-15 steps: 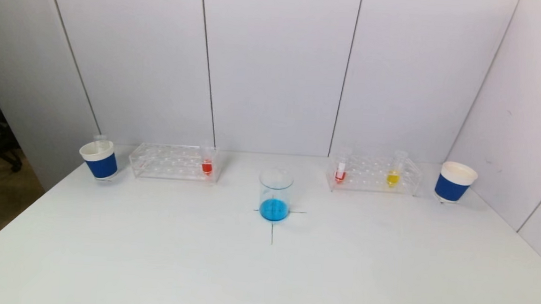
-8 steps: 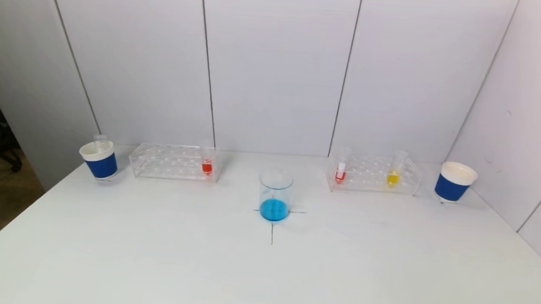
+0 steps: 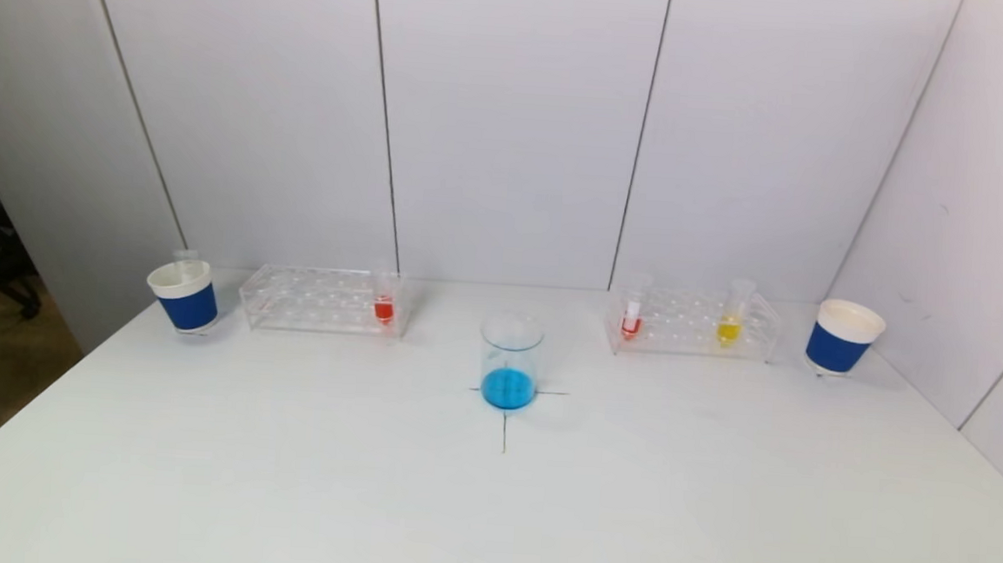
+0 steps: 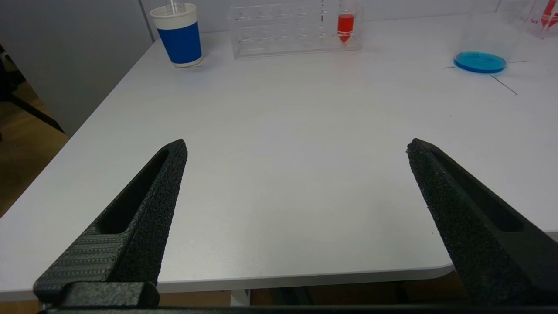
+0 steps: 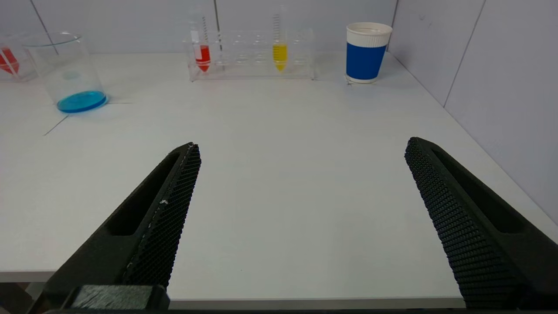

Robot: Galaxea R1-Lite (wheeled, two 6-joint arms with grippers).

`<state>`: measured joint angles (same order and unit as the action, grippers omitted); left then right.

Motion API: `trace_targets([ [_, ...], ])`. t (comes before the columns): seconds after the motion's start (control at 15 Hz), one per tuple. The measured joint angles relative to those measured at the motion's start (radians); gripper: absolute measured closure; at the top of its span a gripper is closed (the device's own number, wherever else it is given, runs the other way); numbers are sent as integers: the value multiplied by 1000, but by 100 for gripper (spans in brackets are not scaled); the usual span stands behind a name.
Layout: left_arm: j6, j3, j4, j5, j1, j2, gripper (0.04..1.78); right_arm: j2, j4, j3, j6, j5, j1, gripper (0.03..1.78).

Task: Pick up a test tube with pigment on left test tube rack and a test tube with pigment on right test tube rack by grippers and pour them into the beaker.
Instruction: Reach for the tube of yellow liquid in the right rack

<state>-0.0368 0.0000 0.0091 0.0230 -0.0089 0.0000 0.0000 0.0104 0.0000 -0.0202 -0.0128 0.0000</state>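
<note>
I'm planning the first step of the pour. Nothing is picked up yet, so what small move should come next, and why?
Probably advance the left tool toward the red-filled test tube in the clear left rack. Both tools, the right tool too, hang open and empty at the near table edge, far from the racks, and the glass beaker holds only blue liquid.

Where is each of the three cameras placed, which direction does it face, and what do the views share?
Head view: high on the robot, facing forward and down at the white table; no part of the robot shows.
Left wrist view: behind the open left claw at the near table edge, facing the clear plastic left rack.
Right wrist view: behind the open right claw, facing the clear plastic right rack.
Shared: all three show the glass beaker with blue liquid.
</note>
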Motion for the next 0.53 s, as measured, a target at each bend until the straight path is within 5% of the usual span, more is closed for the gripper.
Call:
trace_targets([
  [0.53,0,0,0,0,0,0,6,2,-23,-94,-10,27,0,10],
])
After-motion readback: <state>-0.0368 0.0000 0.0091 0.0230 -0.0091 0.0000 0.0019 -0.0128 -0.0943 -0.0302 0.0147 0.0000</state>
